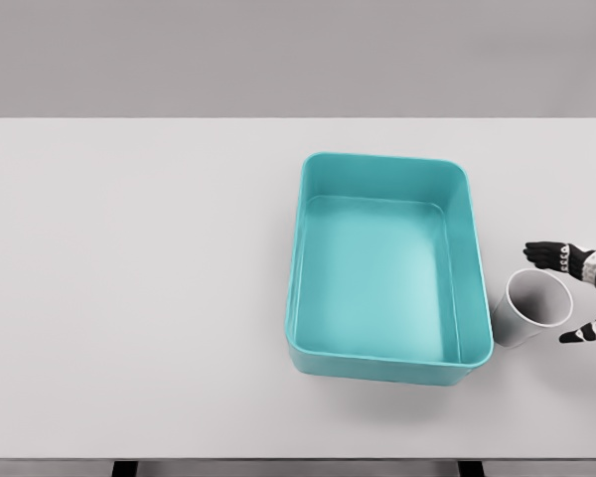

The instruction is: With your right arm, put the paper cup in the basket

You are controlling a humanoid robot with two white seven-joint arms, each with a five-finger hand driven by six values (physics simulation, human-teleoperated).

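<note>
A bare simulated test bench: one plain white table (129, 298) before a blank grey wall (278, 50) at twelve o'clock, no furnishings.

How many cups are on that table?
1. A single white paper cup stands just right of the turquoise basket, between the spread fingers of the right hand. The basket looks empty, so nothing seems hidden.

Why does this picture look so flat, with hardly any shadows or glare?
Head view: it is a simulator's render under soft, even light. The basket casts only a faint shadow on the table, and so does the paper cup beside it. Nothing glares, everything is sharp, and the right hand is cut off by the picture's edge.
</note>
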